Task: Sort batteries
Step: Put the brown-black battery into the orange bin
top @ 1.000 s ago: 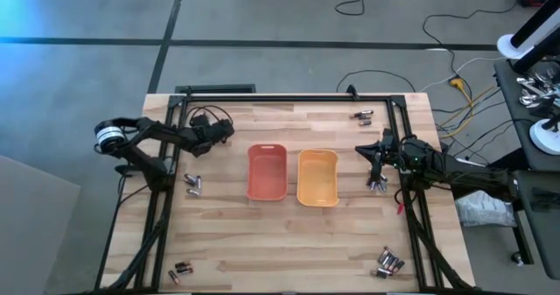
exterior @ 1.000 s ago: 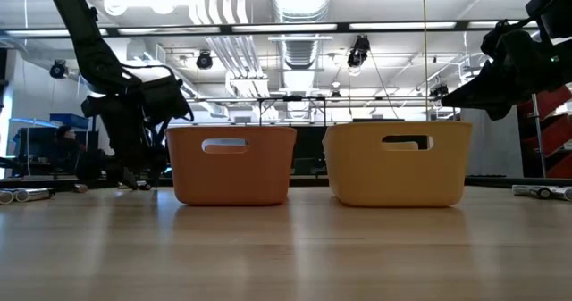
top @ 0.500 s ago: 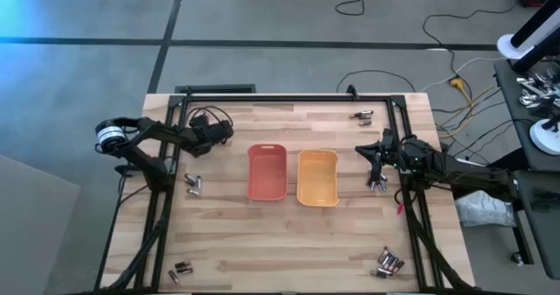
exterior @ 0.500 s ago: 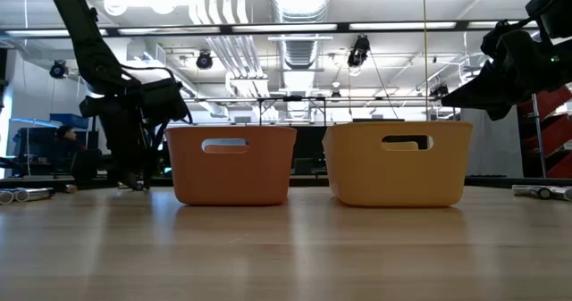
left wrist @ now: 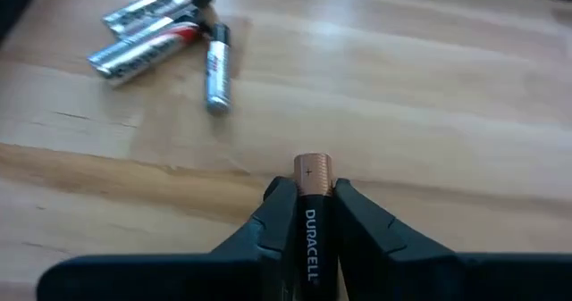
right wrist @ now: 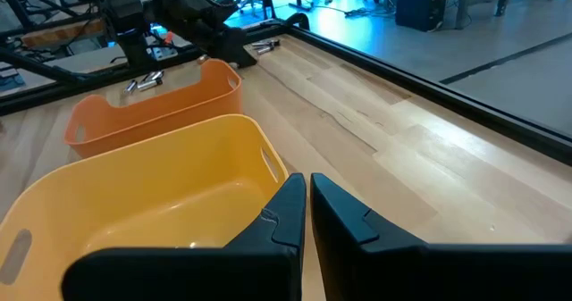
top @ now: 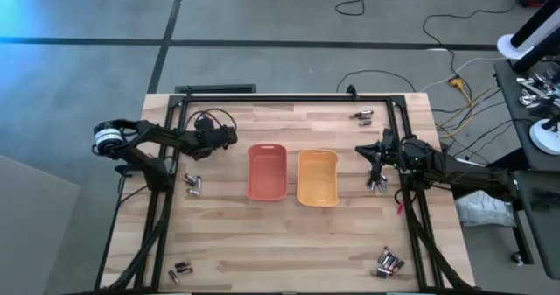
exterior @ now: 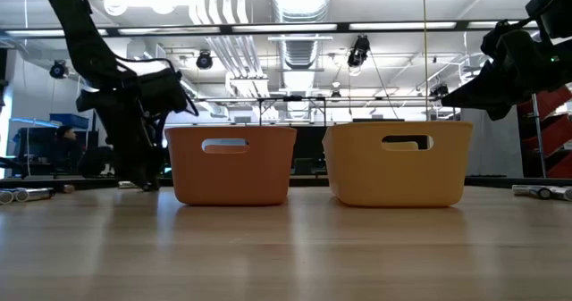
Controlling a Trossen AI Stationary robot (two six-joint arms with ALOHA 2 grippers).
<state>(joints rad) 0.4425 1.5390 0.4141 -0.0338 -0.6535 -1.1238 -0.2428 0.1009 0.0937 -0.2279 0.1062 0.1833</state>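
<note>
My left gripper (top: 224,136) (left wrist: 311,194) hangs over the table left of the orange tray (top: 267,172), shut on a dark battery with a coppery end (left wrist: 312,213). Three silvery batteries (left wrist: 159,35) lie flat on the wood beyond it. The yellow tray (top: 318,177) stands right of the orange one. My right gripper (top: 377,159) (right wrist: 306,201) hovers right of the yellow tray with its fingers together and nothing between them. More batteries lie in small groups (top: 192,184) (top: 378,186) (top: 390,262) (top: 179,269) (top: 363,115). My left gripper pinches the dark battery's body (left wrist: 310,229) between its two fingers. The battery lies along the fingers. Its coppery end (left wrist: 313,169) sticks out past the fingertips, and its rear end is hidden between them.
Black frame rails (top: 289,98) run along the far side and down both sides of the table. In the low view the orange tray (exterior: 231,163) and the yellow tray (exterior: 399,163) stand side by side, with bare wood in front of them.
My left gripper has moved a little toward the table's right edge, nearer the orange tray, carrying the dark battery in its shut fingers.
</note>
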